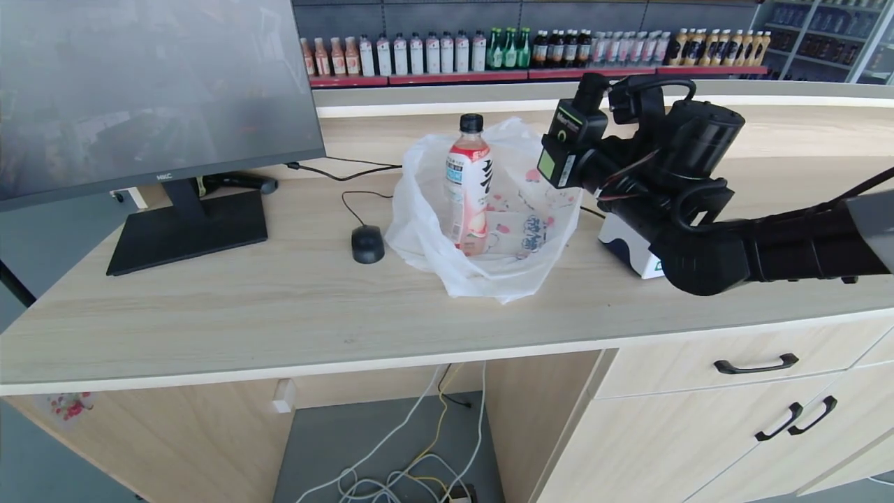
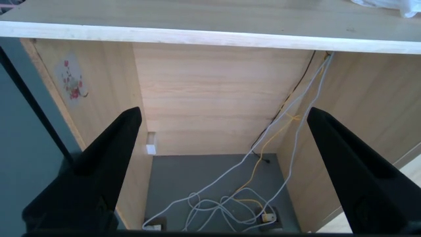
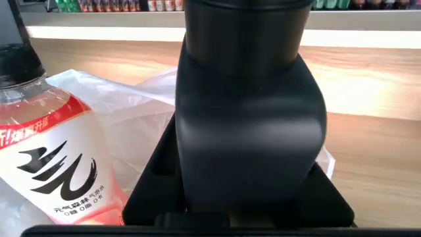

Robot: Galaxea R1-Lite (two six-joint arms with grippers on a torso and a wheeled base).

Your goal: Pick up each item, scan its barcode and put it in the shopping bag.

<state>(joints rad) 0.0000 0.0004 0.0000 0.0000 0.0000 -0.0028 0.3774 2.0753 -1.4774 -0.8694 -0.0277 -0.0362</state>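
1. Standing upright inside the crumpled white plastic shopping bag (image 1: 419, 230), the clear pink-labelled drink bottle (image 1: 466, 188) with a black cap rests on the pale wooden counter (image 1: 209, 307).
2. The right gripper (image 1: 606, 168) is clamped around a black bottle, just beside the bag's rim.
3. The left gripper (image 2: 220, 128) hangs empty, fingers spread, in front of the counter edge.
4. A swing of the black bottle could nudge the tall bottle, and on slack plastic it would probably topple.

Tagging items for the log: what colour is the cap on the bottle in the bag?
Black cap on the bottle; clearest in the head view.
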